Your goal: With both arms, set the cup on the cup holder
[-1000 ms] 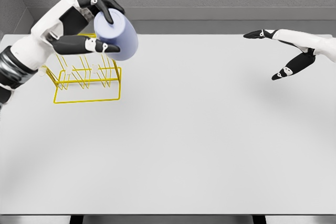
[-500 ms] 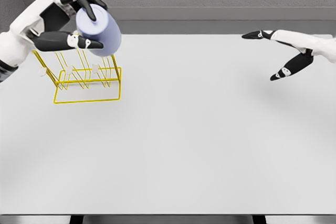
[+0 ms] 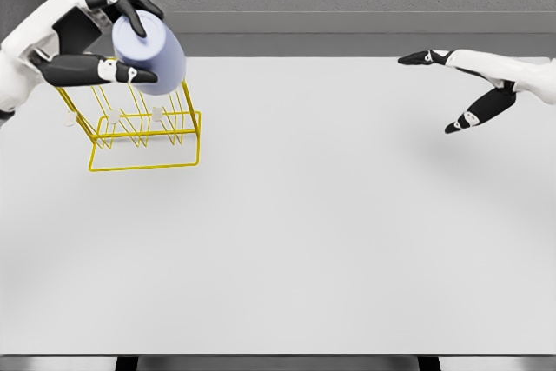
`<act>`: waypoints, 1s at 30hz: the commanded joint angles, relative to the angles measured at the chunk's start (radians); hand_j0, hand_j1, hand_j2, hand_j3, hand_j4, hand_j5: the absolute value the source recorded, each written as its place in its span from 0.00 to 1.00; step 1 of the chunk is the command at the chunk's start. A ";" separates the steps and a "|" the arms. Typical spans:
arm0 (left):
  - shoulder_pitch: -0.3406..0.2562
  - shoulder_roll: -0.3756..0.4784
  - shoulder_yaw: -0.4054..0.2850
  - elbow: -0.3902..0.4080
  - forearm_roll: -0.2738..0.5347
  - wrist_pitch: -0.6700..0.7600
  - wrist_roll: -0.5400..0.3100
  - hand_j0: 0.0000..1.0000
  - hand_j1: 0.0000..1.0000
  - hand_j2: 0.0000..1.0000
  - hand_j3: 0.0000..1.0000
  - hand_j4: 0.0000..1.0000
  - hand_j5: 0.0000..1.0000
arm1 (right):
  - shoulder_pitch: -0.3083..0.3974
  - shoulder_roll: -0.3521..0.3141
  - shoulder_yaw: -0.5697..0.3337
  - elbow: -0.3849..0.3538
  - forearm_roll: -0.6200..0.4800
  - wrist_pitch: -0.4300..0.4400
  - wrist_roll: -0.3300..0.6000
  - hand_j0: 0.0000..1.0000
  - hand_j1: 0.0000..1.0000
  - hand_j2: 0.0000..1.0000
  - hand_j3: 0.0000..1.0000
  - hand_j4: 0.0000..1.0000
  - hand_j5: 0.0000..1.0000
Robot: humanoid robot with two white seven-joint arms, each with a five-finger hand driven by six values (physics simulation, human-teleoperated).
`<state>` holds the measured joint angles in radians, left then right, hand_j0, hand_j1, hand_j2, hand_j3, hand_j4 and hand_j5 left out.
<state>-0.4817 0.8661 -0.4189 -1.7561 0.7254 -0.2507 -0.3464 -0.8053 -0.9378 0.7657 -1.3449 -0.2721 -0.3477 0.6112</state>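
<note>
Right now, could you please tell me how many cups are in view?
1. The single pale blue cup is tilted in the left hand, whose fingers wrap it, above the yellow wire cup holder at the table's far left. None appears hidden elsewhere.

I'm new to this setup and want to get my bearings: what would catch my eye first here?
The pale blue cup, tilted in the left hand above the yellow wire cup holder at the table's far left. The right hand hovers with fingers spread, holding nothing, over the far right of the white table.
</note>
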 commanded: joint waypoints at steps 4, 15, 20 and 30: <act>-0.002 0.002 0.002 0.012 0.003 0.004 0.003 0.33 0.33 0.33 0.33 0.33 0.33 | 0.002 -0.001 0.000 0.000 -0.006 0.003 0.000 1.00 1.00 1.00 1.00 1.00 1.00; 0.009 -0.016 0.000 0.060 -0.009 0.007 0.003 0.33 0.33 0.33 0.33 0.33 0.33 | 0.000 -0.001 0.018 0.001 -0.006 0.004 0.000 1.00 1.00 1.00 1.00 1.00 1.00; 0.023 -0.025 -0.004 0.060 -0.011 0.010 0.004 0.33 0.33 0.33 0.33 0.33 0.33 | 0.000 -0.001 0.018 0.000 -0.006 0.004 0.000 1.00 1.00 1.00 1.00 1.00 1.00; 0.044 -0.035 0.000 0.073 -0.009 0.010 0.003 0.33 0.33 0.33 0.33 0.33 0.33 | 0.000 -0.001 0.018 0.000 -0.006 0.004 0.000 1.00 1.00 1.00 1.00 1.00 1.00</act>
<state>-0.4341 0.8302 -0.4204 -1.6840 0.7098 -0.2418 -0.3443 -0.8053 -0.9377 0.7847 -1.3449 -0.2720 -0.3452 0.6112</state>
